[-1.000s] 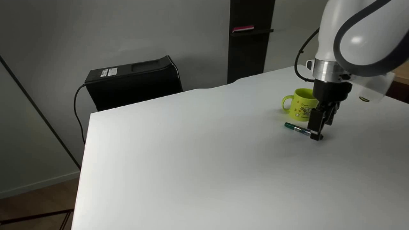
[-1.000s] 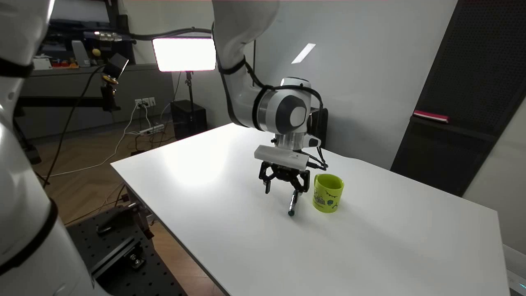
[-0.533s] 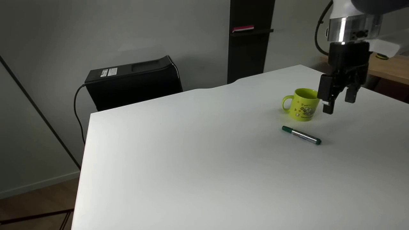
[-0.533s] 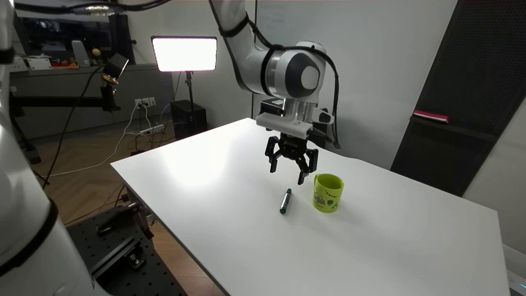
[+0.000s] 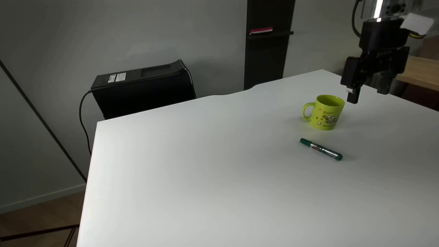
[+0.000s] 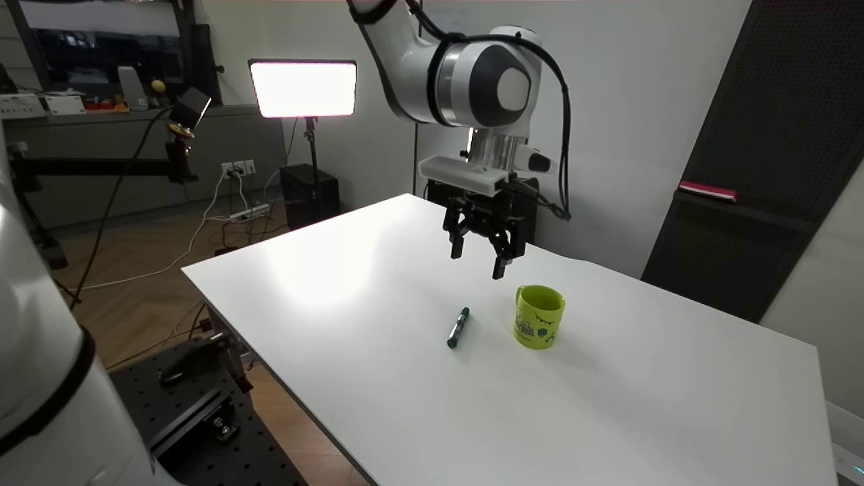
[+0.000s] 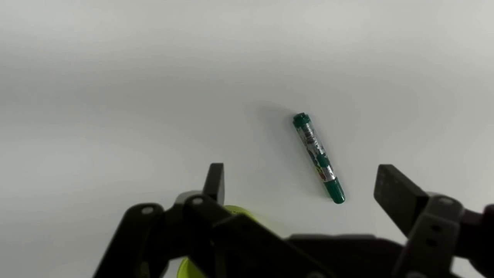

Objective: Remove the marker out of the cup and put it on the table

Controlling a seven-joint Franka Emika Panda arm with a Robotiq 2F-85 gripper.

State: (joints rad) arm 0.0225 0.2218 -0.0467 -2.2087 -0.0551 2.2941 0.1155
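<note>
The green-capped marker [image 5: 321, 149] lies flat on the white table [image 5: 205, 178], beside the cup and apart from it. It also shows in an exterior view [image 6: 458, 328] and in the wrist view [image 7: 318, 158]. The yellow-green cup [image 5: 325, 115] stands upright with its handle to one side, and shows in an exterior view [image 6: 538, 324]. In the wrist view the cup [image 7: 186, 270] is mostly hidden behind a finger. My gripper [image 6: 478, 263] is open and empty, raised above the table near the cup. Its fingers are wide apart in the wrist view [image 7: 301, 177].
A black box-like unit [image 5: 144, 89] stands behind the table's far edge. A brown wooden table [image 5: 418, 72] is beyond the white one. A lit panel lamp [image 6: 302, 89] stands on the floor past the table. A cable hangs along the arm.
The gripper has opened off the marker and risen well above the table. The marker, at the fingers a second ago, now lies free and has rolled slightly away from the cup.
</note>
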